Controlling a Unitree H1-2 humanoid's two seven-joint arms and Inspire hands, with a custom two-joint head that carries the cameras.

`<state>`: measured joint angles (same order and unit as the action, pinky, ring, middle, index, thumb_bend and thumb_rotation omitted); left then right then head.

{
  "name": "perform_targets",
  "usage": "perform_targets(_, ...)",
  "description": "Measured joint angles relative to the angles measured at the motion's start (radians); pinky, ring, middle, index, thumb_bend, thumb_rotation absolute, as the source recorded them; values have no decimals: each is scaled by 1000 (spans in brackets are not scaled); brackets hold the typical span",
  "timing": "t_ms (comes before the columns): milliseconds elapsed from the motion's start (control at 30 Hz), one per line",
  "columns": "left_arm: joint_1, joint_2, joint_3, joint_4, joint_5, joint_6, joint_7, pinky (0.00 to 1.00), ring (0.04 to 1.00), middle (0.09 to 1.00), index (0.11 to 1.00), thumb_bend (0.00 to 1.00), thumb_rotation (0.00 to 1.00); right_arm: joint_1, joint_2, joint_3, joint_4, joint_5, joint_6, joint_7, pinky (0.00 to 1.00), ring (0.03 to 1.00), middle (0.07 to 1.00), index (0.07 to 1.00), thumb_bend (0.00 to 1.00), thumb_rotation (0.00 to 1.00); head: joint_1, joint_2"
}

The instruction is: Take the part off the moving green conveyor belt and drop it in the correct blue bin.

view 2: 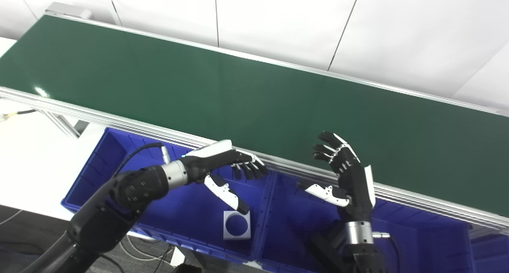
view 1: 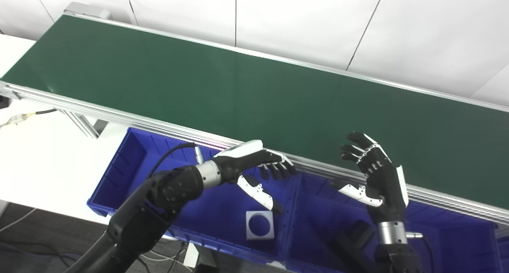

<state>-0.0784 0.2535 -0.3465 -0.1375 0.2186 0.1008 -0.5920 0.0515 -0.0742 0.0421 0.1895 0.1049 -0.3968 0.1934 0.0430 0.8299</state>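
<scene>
The green conveyor belt [view 1: 254, 90] runs from upper left to lower right and carries no part in view. A grey square part with a round hole [view 1: 260, 225] lies on the floor of the left blue bin [view 1: 131, 161]. My left hand [view 1: 258, 165] hovers open and empty above that bin, fingers drooping near the belt's front rail. My right hand [view 1: 377, 173] is open and empty, fingers spread upward, over the belt's front edge above the right blue bin [view 1: 318, 221].
A dark part [view 1: 354, 237] lies in the right bin beside my right forearm. The belt's aluminium rail [view 1: 119, 116] borders the bins. A white table [view 1: 39, 161] with a cable lies left. A white wall stands behind the belt.
</scene>
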Motion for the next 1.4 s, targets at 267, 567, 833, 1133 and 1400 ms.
perform_targets(267,60,-96,96,41,-395,6,-46,653,668,706,774,1000,360,-1,17,15,21,-20,0,-10,658,711,794,767,859,148,-161,-35)
perform_targets(567,105,-163,160,171,-269,-246,151,600,637,698,741,995,165,-1,61,26,30,-93,-13,-59,603,685,772,754,860,177,-322,-72)
perform_targets(833,102,-171,165,289,-79,-459,322,642,707,766,736,932,23,0,93,62,54,-177,-14,-104,581,682,784,749,863,196,-446,-110)
perform_targets(1133,94,-171,137,333,36,-526,453,664,742,782,730,938,3,3,92,78,56,-228,-15,-149,582,684,776,736,865,182,-399,-130)
perform_targets(1400,94,-172,69,336,139,-529,575,669,750,782,736,928,2,18,59,82,56,-185,-15,-146,607,696,786,733,839,121,-330,-140)
